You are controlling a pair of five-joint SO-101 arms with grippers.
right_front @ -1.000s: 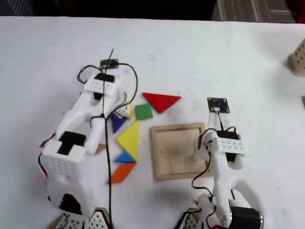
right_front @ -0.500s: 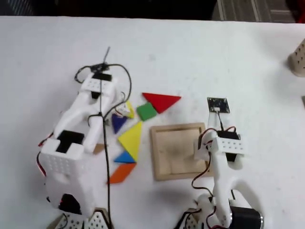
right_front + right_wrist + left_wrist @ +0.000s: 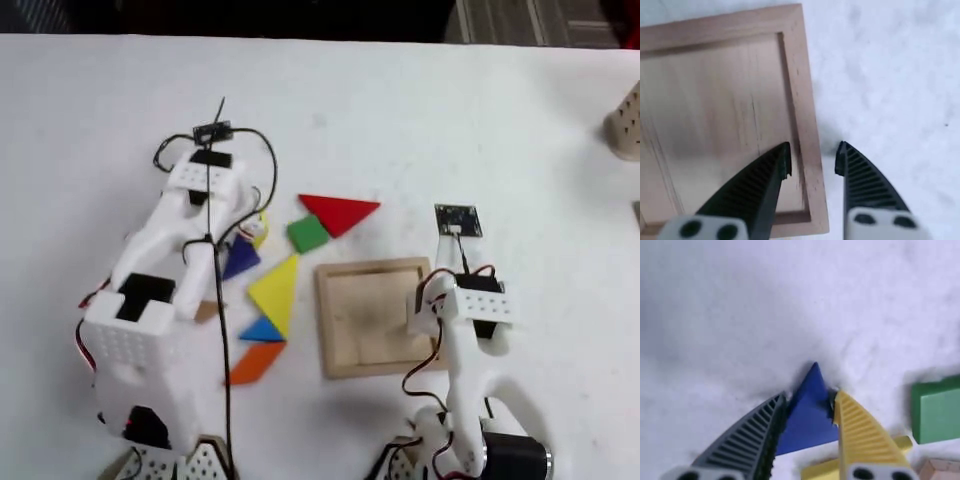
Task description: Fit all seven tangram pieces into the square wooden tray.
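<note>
- One arm, the left arm (image 3: pixel 170 250), stands at the left side of the white worktop (image 3: pixel 450 120).
- Its left fingers (image 3: pixel 774 412) are pulled in narrow and hold the blue triangle (image 3: pixel 810 412). One finger sits on each slanted side, so the piece cannot slide out.
- That triangle lies flat on the worktop, just beside a small yellow piece (image 3: pixel 262 228) and well apart from the tray. I think picking it up is the job right now.
- Next come the loose pieces. The big yellow triangle (image 3: pixel 275 290) touches the little light blue triangle (image 3: pixel 263 330), and the orange piece (image 3: pixel 255 362) lies near them, closer to the arm bases.
- The green square (image 3: pixel 303 234) and the red triangle (image 3: pixel 338 212) touch at a corner, near a far corner of the tray.
- The wooden tray (image 3: pixel 372 268) lies to the right of the pieces. Its floor is bare where it shows, so I think all seven pieces have yet to go in.
- The right arm (image 3: pixel 470 320) reaches over the tray's right side.
- Its right fingers (image 3: pixel 780 160) are a little apart, one over the inside of the tray and one outside, with the rim between them. My guess is that this is to stop the tray from sliding. I cannot tell if they press on the rim.
</note>
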